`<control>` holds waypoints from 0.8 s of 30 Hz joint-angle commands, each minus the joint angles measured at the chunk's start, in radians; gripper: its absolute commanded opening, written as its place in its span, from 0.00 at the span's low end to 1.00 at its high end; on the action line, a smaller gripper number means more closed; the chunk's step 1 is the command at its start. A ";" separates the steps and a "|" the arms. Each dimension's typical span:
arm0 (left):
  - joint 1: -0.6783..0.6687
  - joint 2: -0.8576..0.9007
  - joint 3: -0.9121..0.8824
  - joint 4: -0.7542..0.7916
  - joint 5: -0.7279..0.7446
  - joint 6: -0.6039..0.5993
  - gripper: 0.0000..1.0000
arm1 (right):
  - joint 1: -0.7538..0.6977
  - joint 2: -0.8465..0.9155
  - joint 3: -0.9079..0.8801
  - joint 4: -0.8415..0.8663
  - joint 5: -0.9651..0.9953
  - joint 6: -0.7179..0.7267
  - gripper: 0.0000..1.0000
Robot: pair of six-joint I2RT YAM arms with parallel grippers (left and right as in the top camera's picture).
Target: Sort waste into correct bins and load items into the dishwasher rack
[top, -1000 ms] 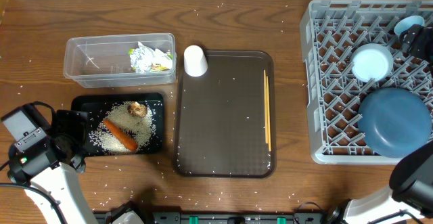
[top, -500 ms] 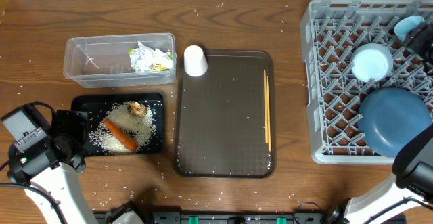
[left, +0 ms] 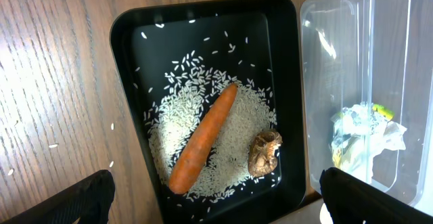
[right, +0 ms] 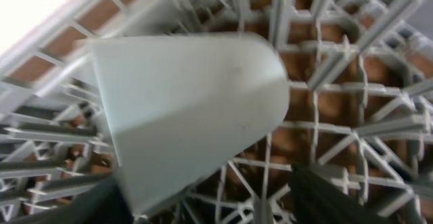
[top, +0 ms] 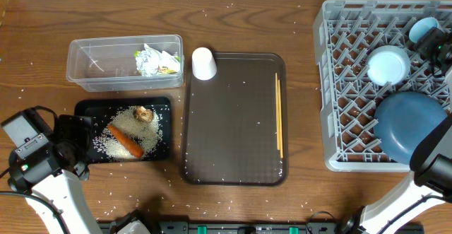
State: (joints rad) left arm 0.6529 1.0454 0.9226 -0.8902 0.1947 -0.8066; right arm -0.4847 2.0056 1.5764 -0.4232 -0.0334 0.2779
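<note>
Now my right gripper (top: 432,44) is partly open, nothing held, fingers (right: 331,200) beside the light-blue cup (top: 424,29) leaning in the rack (top: 339,85) corner. I should close the gripper on the cup, w/o knocking cup or pegs (right: 318,82).

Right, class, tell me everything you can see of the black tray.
The black tray is a shallow rectangle with rounded corners and a low raised rim, and it looks like glossy plastic. It lies flat on the wooden table, close beside the clear tub; whether they touch is unclear. Rice is spread over its middle, a carrot lies slantwise on the rice, and a brown lump sits beside the carrot, apart from it.
</note>
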 commanded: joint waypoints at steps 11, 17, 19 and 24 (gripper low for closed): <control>0.003 -0.001 0.011 -0.003 -0.016 0.013 0.98 | -0.034 -0.107 0.008 -0.133 0.090 0.006 0.01; 0.003 -0.001 0.011 -0.003 -0.016 0.013 0.98 | -0.040 -0.217 0.007 -0.155 0.090 0.006 0.01; 0.003 -0.001 0.011 -0.003 -0.016 0.013 0.98 | -0.040 -0.253 0.007 -0.162 0.090 0.006 0.01; 0.003 -0.001 0.011 -0.003 -0.016 0.013 0.98 | -0.039 -0.334 0.007 -0.218 0.040 0.006 0.01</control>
State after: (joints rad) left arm 0.6529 1.0454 0.9226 -0.8902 0.1947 -0.8066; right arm -0.5186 1.7233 1.5768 -0.6197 0.0475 0.2882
